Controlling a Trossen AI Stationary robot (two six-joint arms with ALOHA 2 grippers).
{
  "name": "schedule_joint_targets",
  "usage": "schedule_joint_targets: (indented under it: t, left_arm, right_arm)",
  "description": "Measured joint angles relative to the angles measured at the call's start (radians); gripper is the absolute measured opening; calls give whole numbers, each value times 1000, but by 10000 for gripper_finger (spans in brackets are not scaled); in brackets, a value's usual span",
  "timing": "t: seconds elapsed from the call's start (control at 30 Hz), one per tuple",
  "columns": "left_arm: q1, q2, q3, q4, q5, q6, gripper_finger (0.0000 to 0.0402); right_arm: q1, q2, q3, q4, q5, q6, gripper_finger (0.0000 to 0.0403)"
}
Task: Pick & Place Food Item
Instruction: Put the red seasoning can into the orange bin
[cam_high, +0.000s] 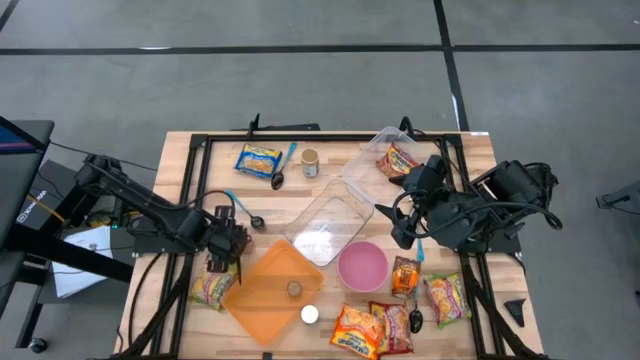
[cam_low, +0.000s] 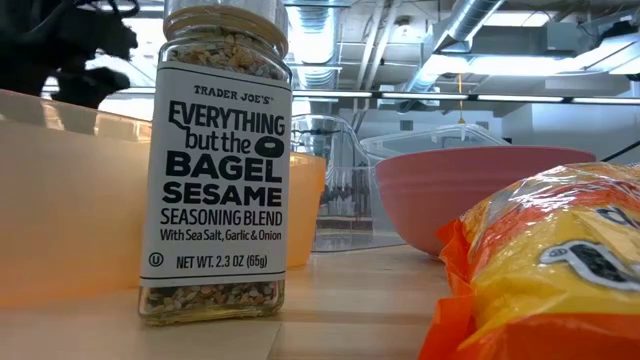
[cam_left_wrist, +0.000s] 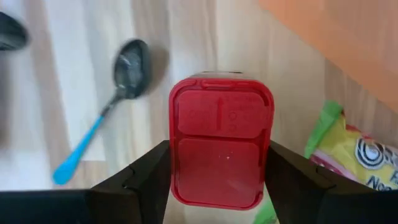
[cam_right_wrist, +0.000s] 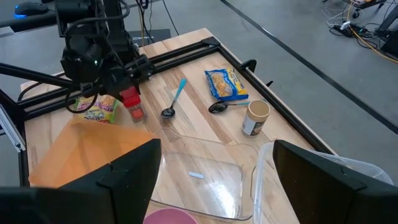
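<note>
The left gripper (cam_left_wrist: 219, 186) stands over a small jar with a red lid (cam_left_wrist: 221, 149), one dark finger on each side of the lid. In the left wrist view the fingers look to be touching the lid's sides, and the jar is already held. In the right wrist view the jar hangs from this gripper, lifted off the wood.

Just beside the jar lies a green and yellow noodle packet (cam_high: 211, 289), and on the other side a spoon with a blue handle (cam_left_wrist: 102, 112). The orange tray (cam_high: 275, 290) is close by, with one small round thing in it; it may be the place for the jar, though the task does not say this.

The right gripper (cam_right_wrist: 214, 177) hangs with its fingers wide apart and empty above the clear container (cam_high: 328, 222), near the pink bowl (cam_high: 362, 266).

So the picking seems to be past the grasp step. The lifting is under way; the carrying and the placing are left to do
</note>
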Motion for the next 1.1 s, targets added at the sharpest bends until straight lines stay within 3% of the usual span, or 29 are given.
schedule_joint_targets:
  t: [0.33, 0.57, 0.87, 1.1]
  left_arm:
    - [113, -3, 173, -59, -7, -104, 209]
    - [159, -3, 281, -147, -2, -328, 209]
    - [149, -2, 313, -133, 152, -649, 208]
    - [87, -2, 313, -93, 182, -827, 208]
  right_arm:
    - [0, 0, 0, 0, 0, 3, 306]
    - [0, 0, 0, 0, 0, 3, 306]
    - [0, 0, 0, 0, 0, -4, 306]
    - [0, 0, 0, 0, -1, -37, 306]
